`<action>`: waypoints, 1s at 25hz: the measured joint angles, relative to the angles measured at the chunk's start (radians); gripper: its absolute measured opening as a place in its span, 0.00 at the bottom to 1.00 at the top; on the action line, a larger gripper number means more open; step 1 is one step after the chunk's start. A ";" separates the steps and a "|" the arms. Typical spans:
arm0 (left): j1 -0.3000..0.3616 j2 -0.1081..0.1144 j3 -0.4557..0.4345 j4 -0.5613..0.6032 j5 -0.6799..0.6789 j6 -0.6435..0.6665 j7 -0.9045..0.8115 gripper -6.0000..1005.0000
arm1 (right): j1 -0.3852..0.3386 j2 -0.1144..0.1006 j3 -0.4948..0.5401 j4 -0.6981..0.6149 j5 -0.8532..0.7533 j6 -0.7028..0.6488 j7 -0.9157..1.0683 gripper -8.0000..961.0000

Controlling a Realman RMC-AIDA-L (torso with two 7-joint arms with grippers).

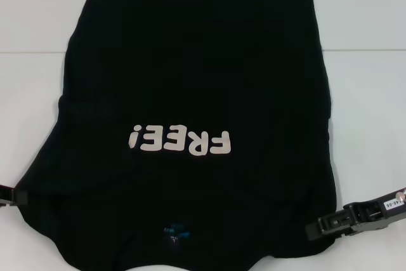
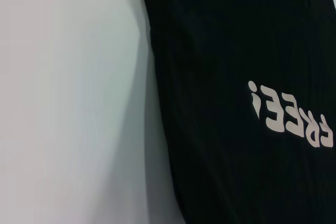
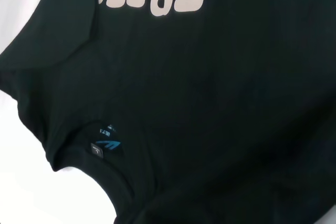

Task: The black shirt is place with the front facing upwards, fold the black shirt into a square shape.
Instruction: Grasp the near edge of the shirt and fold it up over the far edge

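black shirt (image 1: 196, 93) flat on white desk (image 1: 368, 93), neck at 6 o'clock | left hand (image 1: 7, 196) at 8, right hand (image 1: 317, 225) at 4, both at shirt's edge; grip can't tell

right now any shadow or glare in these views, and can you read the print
Head view: even light, no glare on the white table; the black shirt shows almost no fold detail, and its lettering reads upside down. Left wrist view: a soft grey shadow runs along the shirt's edge. Right wrist view: lettering is cropped; the blue neck label is legible only as a shape.
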State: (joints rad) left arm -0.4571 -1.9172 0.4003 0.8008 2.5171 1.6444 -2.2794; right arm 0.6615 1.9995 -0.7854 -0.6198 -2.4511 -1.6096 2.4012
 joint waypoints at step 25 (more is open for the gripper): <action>0.009 -0.002 -0.002 -0.001 -0.013 0.000 0.016 0.02 | 0.010 -0.002 -0.044 -0.008 -0.003 0.004 -0.001 0.06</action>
State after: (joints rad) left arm -0.4480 -1.9192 0.3983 0.7999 2.5039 1.6445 -2.2631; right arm 0.6717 1.9980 -0.8293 -0.6276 -2.4543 -1.6055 2.4004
